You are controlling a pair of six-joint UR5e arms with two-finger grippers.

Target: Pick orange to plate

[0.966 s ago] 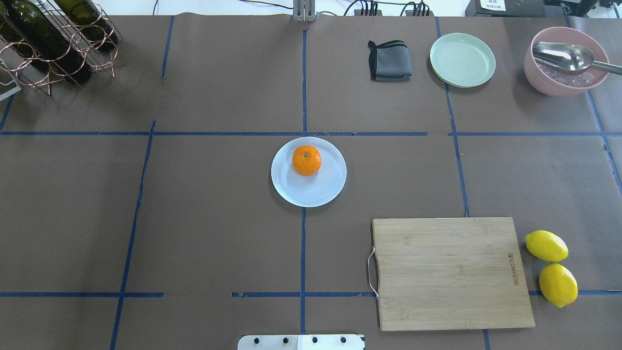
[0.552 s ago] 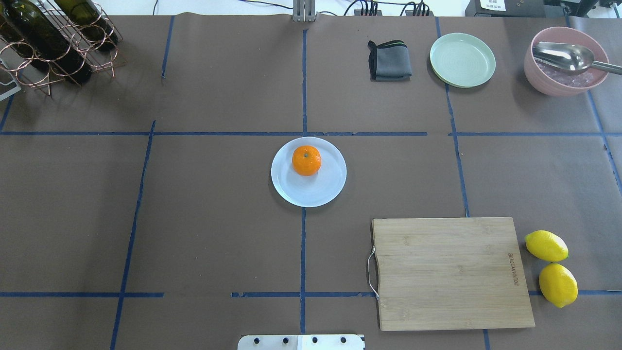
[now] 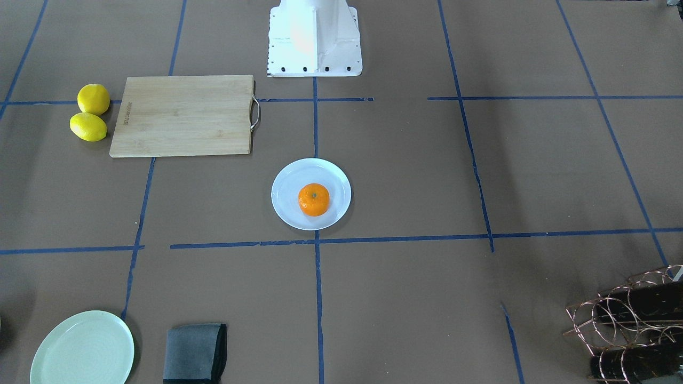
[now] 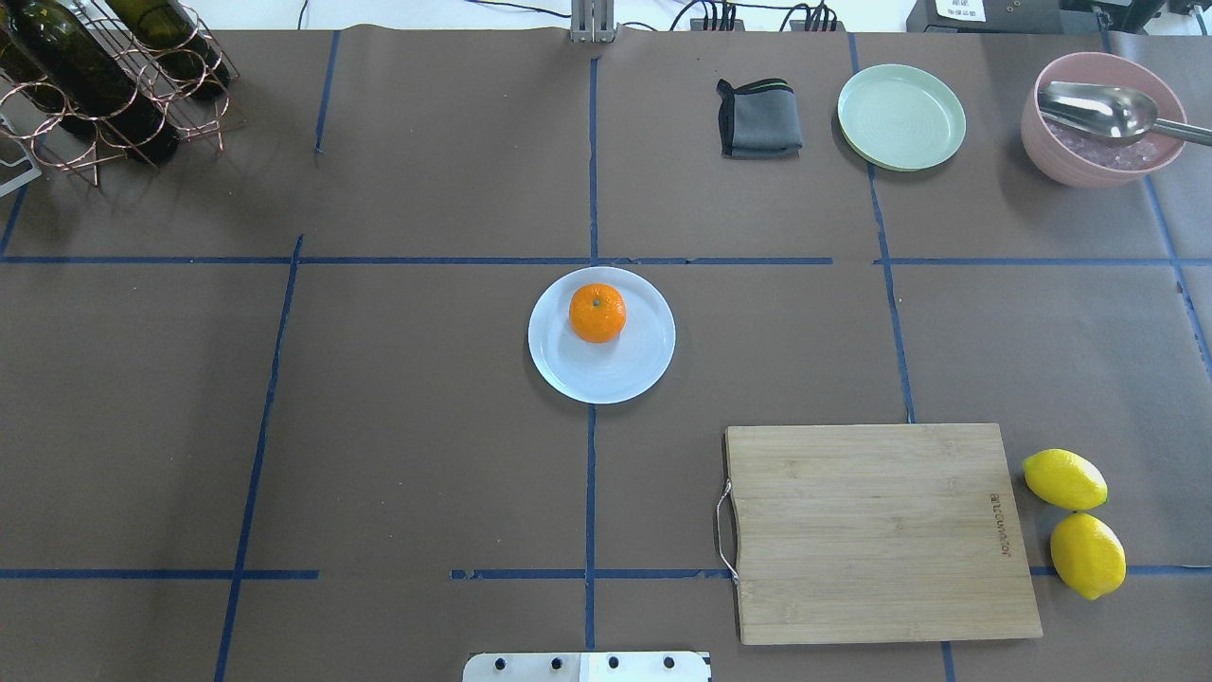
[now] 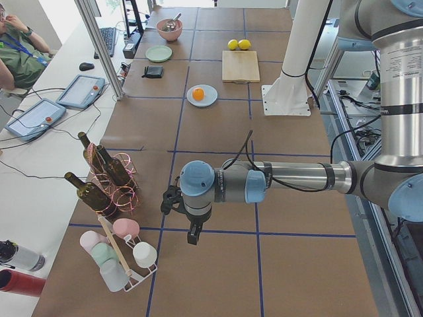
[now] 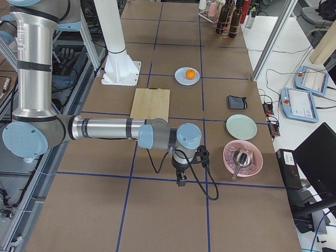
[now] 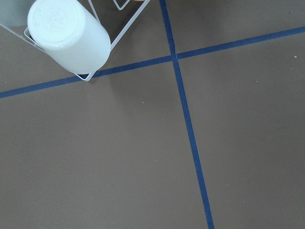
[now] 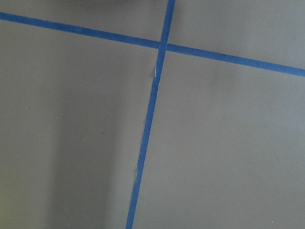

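Orange [image 4: 597,313] unmoved on plate [image 4: 606,377], arms [image 5: 297,177] outstretched — low

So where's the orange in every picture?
Exterior front-facing: orange near the middle, just below centre.
Overhead exterior: orange near the middle, just above centre.
Exterior left: orange small, far up the table, upper middle.
Exterior right: orange small, upper middle.
Left wrist-mounted: not in it.
Right wrist-mounted: not in it.
Shared landmark: the pale plate under it in all four.
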